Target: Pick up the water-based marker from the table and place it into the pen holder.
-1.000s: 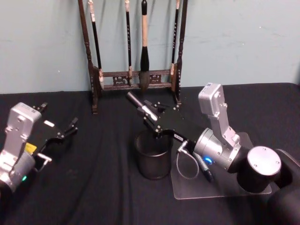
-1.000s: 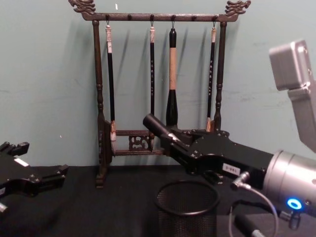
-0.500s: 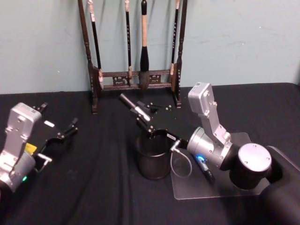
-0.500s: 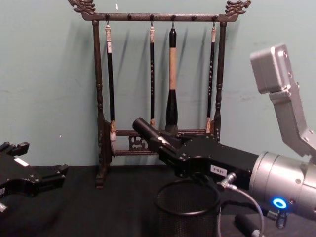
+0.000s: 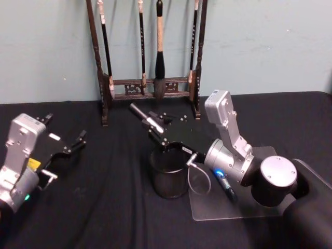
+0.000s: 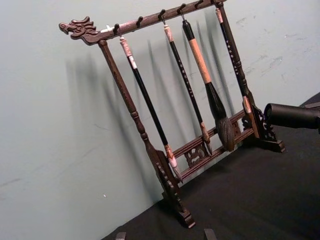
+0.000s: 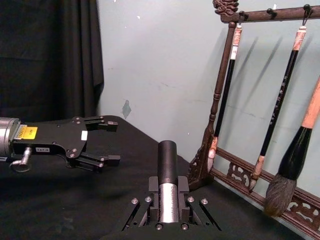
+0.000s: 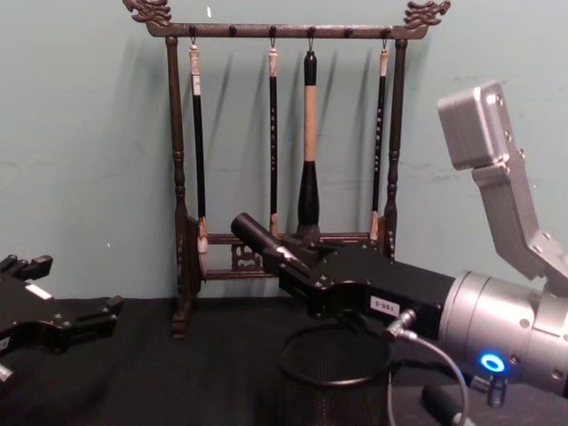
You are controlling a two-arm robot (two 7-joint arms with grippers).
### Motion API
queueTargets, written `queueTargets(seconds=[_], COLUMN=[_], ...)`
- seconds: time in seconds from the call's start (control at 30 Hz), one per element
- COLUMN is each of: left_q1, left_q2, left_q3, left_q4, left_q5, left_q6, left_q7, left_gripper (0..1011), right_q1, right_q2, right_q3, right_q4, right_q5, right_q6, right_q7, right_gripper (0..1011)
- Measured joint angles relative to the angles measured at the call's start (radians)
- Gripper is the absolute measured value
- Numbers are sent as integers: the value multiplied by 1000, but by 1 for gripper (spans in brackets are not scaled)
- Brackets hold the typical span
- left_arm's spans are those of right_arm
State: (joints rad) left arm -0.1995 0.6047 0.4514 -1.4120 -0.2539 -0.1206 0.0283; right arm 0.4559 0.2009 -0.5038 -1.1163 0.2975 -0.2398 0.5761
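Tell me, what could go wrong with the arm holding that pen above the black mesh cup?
1. The right gripper holds the marker at an upward slant, its free end past the rim of the pen holder; released so, it might land across the rim or on the table.
2. That end points at the brush rack; a push forward could knock it.
The left gripper is parked at the left.
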Motion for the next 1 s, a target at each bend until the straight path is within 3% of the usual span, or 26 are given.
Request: queueTargets(seconds=[0.2, 0.27, 0.3, 0.37, 0.43, 0.47, 0.5, 0.77, 0.9, 1.0], left_q1=[0, 0, 0, 0, 0, 0, 0, 0, 0, 0], left_q2=[0, 0, 0, 0, 0, 0, 0, 0, 0, 0], left_q3=[0, 0, 0, 0, 0, 0, 0, 0, 0, 0], left_q4=[0, 0, 0, 0, 0, 0, 0, 0, 0, 0], left_q5=[0, 0, 0, 0, 0, 0, 0, 0, 0, 0], left_q6=[0, 0, 0, 0, 0, 0, 0, 0, 0, 0], left_q7=[0, 0, 0, 0, 0, 0, 0, 0, 0, 0], left_gripper=[1009, 1009, 1009, 1009, 1009, 1009, 1009, 1009, 1009, 1009], right_q1=[-1, -1, -2, -2, -2, -2, -2, -3, -3, -16], right_q2=[1, 1, 1, 1, 1, 1, 2, 2, 2, 11], right_q3=[0, 0, 1, 1, 1, 1, 1, 1, 1, 8], right_q4=[-1, -2, -2, -2, -2, -2, -3, -3, -3, -22], right_q5=[1, 1, 1, 1, 1, 1, 2, 2, 2, 8], right_q6=[0, 0, 0, 0, 0, 0, 0, 0, 0, 6], right_q7=[0, -1, -1, -1, -1, -1, -2, -3, -3, -5], right_gripper=[227, 280, 358, 367, 511, 511, 600, 894, 1002, 1002])
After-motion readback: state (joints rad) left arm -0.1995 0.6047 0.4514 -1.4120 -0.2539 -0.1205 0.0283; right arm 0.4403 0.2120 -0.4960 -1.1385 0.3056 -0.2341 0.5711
